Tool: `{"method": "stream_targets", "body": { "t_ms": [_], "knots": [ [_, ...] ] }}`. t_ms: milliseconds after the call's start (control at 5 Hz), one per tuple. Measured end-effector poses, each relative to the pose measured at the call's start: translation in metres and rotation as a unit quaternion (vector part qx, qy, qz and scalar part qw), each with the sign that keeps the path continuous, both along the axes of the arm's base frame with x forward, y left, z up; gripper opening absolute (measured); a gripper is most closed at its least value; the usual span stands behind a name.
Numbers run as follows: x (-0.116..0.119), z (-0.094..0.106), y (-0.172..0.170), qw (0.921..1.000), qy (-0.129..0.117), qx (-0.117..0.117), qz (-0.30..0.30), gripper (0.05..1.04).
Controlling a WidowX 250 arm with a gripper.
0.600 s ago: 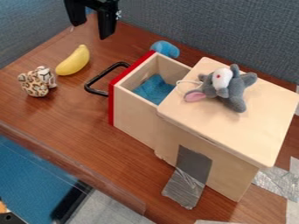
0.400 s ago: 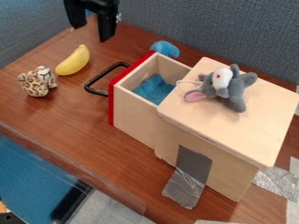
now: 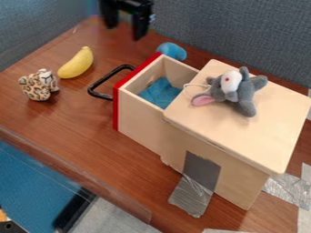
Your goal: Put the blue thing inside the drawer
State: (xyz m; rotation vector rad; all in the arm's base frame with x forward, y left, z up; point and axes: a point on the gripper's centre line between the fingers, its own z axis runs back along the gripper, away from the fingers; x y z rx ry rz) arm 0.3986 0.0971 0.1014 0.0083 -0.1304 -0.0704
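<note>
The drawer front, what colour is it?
The drawer front is red, seen best in the camera view.

gripper blurred and cut off at the far edge, blue toy partly hidden behind the drawer, blue cloth partly hidden by its near wall, orange bit at near left too cropped to tell

From above (fairly near), slantwise onto tabletop
</note>
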Motion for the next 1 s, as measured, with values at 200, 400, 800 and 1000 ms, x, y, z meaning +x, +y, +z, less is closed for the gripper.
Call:
{"method": "stream_targets", "body": {
  "t_ms": [200,400,800,1000],
  "knots": [
    [0.039,-0.008,-0.012,1.0,-0.001,0.0,-0.005,1.0],
    [0.063,-0.024,-0.034,0.9997,0.013,0.004,-0.02,1.001],
    [0.074,-0.06,-0.033,0.9982,0.048,0.028,-0.022,1.001],
    [0.065,-0.078,-0.025,0.9962,0.067,0.052,-0.017,0.948]
  ]
}}
